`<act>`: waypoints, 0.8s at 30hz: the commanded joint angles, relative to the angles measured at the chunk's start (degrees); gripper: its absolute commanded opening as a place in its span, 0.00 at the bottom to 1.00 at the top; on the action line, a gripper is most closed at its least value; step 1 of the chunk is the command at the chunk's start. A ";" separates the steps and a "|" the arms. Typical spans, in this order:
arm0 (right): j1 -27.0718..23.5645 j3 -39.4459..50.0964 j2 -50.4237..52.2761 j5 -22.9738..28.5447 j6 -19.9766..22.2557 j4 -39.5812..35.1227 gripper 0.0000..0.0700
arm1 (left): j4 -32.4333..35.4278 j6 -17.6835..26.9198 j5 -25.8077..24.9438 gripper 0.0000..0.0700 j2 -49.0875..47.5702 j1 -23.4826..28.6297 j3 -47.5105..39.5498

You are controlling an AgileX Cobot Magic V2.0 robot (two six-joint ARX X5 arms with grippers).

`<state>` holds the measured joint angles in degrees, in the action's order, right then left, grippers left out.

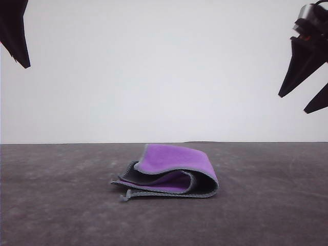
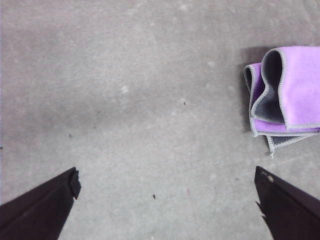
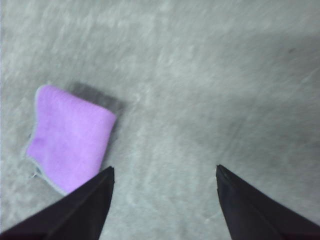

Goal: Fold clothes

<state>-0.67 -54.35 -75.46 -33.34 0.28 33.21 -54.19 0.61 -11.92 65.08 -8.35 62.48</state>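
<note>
The clothes are one small cloth (image 1: 173, 170), folded over on itself and lying at the middle of the grey table (image 1: 266, 205). Its top is bright purple, its inner layers are dark grey, and the edging is light grey. My left gripper (image 2: 167, 185) hangs open high above the table to the cloth's left, with the cloth (image 2: 285, 95) off to one side of its fingers. One of its fingers (image 1: 15, 36) shows in the front view's upper left corner. My right gripper (image 1: 297, 102) is raised at the upper right, open and empty, and the cloth (image 3: 70, 135) lies beside one finger (image 3: 85, 210).
A plain white wall (image 1: 164, 72) stands behind the table's far edge. Bare grey tabletop (image 2: 125, 100) spreads around the cloth on all sides.
</note>
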 commanded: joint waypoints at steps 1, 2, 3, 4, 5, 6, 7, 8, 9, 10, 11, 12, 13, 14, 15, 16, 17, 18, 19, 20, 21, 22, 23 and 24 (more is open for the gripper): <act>-0.19 -0.96 -0.50 -0.04 1.54 -0.05 0.49 | 0.28 0.38 -0.10 0.95 0.44 0.10 0.52; -0.23 -0.96 -0.50 -0.03 1.65 0.06 0.36 | 0.27 0.40 -0.09 0.79 0.44 0.10 0.52; -0.23 -0.96 -0.50 -0.03 2.07 0.25 0.15 | 0.25 0.46 -0.09 0.49 0.44 0.10 0.52; -0.22 -0.96 -0.50 0.01 2.54 0.43 0.00 | 0.25 0.54 -0.09 0.20 0.44 0.10 0.52; -0.22 -0.96 -0.50 0.10 2.88 0.54 0.01 | 0.30 0.68 -0.09 0.05 0.44 0.10 0.52; -0.22 -0.96 -0.50 0.17 3.01 0.63 0.01 | 0.28 0.79 -0.09 0.01 0.44 0.10 0.52; -0.22 -0.96 -0.50 0.21 3.08 0.68 0.01 | 0.24 0.86 -0.09 0.00 0.44 0.10 0.52; -0.22 -0.96 -0.50 0.20 3.17 0.70 0.01 | 0.19 0.90 -0.09 0.00 0.44 0.10 0.52; -0.22 -0.96 -0.50 0.20 3.20 0.70 0.01 | 0.19 1.04 -0.09 0.00 0.44 0.10 0.52; -0.22 -0.96 -0.50 0.25 3.22 0.68 0.01 | 0.19 1.21 -0.09 0.00 0.44 0.10 0.52; -0.22 -0.96 -0.50 0.35 3.26 0.62 0.01 | 0.18 1.38 -0.09 0.00 0.44 0.10 0.52; -0.22 -0.96 -0.50 0.51 3.33 0.45 0.01 | 0.32 1.40 -0.09 0.00 0.44 0.10 0.54; -0.22 -0.96 -0.50 0.63 3.38 0.30 0.01 | 0.39 1.16 -0.09 0.00 0.44 0.10 0.55; -0.24 -0.96 -0.50 0.63 3.36 0.29 0.01 | 0.23 0.46 -0.09 0.00 0.44 0.10 0.55; -0.23 -0.97 -0.50 0.50 3.32 0.31 0.01 | 0.09 0.22 -0.09 0.00 0.44 0.10 0.55; -0.22 -0.98 -0.50 0.37 3.29 0.29 0.01 | -0.02 0.13 -0.09 0.00 0.44 0.10 0.55; -0.22 -0.98 -0.50 0.37 3.36 0.07 0.01 | 0.00 0.14 -0.09 0.00 0.44 0.10 0.55; -0.22 -0.98 -0.50 0.37 3.38 -0.30 0.01 | 0.00 0.14 -0.09 0.00 0.44 0.10 0.55; -0.22 -0.98 -0.50 0.37 3.38 -0.70 0.01 | 0.00 0.13 -0.09 0.00 0.44 0.10 0.55; -0.22 -0.98 -0.50 0.39 3.38 -1.02 0.01 | 0.00 0.13 -0.09 0.00 0.44 0.10 0.55; -0.22 -0.97 -0.50 0.39 3.38 -1.30 0.01 | 0.00 0.14 -0.09 0.00 0.44 0.10 0.55; -0.22 -0.97 -0.50 0.39 3.38 -1.54 0.01 | 0.00 0.15 -0.09 0.00 0.44 0.10 0.55; -0.22 -0.98 -0.50 0.39 3.38 -1.67 0.01 | 0.00 0.15 -0.09 0.00 0.44 0.10 0.55; -0.22 -0.98 -0.50 0.39 3.38 -1.73 0.01 | 0.00 0.15 -0.09 0.00 0.44 0.10 0.55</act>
<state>-0.86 -54.35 -75.42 -32.82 2.83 31.94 -54.35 0.75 -11.92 65.08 -8.27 62.48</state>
